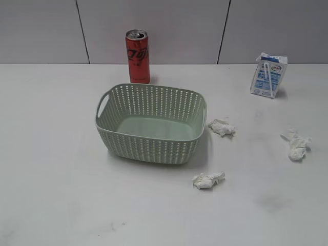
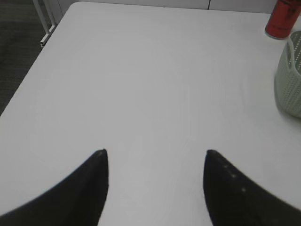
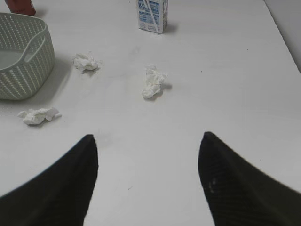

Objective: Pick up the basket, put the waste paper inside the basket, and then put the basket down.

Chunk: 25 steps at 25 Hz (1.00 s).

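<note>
The pale green perforated basket stands empty on the white table; it also shows in the left wrist view and the right wrist view. Three crumpled white paper wads lie on the table: one beside the basket's right end, one in front of it, one further right. My left gripper is open and empty over bare table left of the basket. My right gripper is open and empty, near side of the wads. Neither gripper shows in the exterior view.
A red drink can stands behind the basket. A blue-and-white milk carton stands at the back right. The table's left edge borders dark floor; its right edge shows in the right wrist view.
</note>
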Each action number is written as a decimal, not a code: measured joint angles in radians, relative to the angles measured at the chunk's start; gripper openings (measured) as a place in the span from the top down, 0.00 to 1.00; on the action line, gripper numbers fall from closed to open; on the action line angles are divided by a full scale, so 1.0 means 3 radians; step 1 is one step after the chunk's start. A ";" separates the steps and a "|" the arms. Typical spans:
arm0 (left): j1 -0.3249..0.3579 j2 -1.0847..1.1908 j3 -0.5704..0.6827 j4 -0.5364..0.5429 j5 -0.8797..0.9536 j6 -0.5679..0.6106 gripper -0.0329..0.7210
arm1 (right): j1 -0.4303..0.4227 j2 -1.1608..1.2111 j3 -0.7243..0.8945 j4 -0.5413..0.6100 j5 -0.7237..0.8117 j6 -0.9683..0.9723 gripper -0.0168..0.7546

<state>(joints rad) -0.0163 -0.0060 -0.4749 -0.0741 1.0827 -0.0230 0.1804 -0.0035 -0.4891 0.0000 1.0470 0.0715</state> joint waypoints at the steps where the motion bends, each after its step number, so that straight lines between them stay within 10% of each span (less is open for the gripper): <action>1: 0.0000 0.0000 0.0000 0.0000 0.0000 0.0000 0.34 | 0.0000 0.0000 0.0000 0.0000 0.0000 0.0000 0.32; 13: 0.0000 0.0000 0.0000 0.0000 0.0000 0.0000 0.34 | 0.0000 0.0000 0.0000 0.0000 0.0000 0.0000 0.32; 20: 0.0003 0.0124 -0.0011 -0.0323 -0.0162 0.0000 0.08 | 0.0000 0.0000 0.0000 0.0000 0.0000 -0.0002 0.33; 25: 0.0006 0.0707 -0.0073 -0.0673 -0.0566 0.0077 0.07 | 0.0000 0.0000 0.0000 0.0000 0.0000 -0.0002 0.33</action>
<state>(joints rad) -0.0146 0.2060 -0.4966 -0.2762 0.9129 0.0000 0.1804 -0.0035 -0.4891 0.0000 1.0470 0.0710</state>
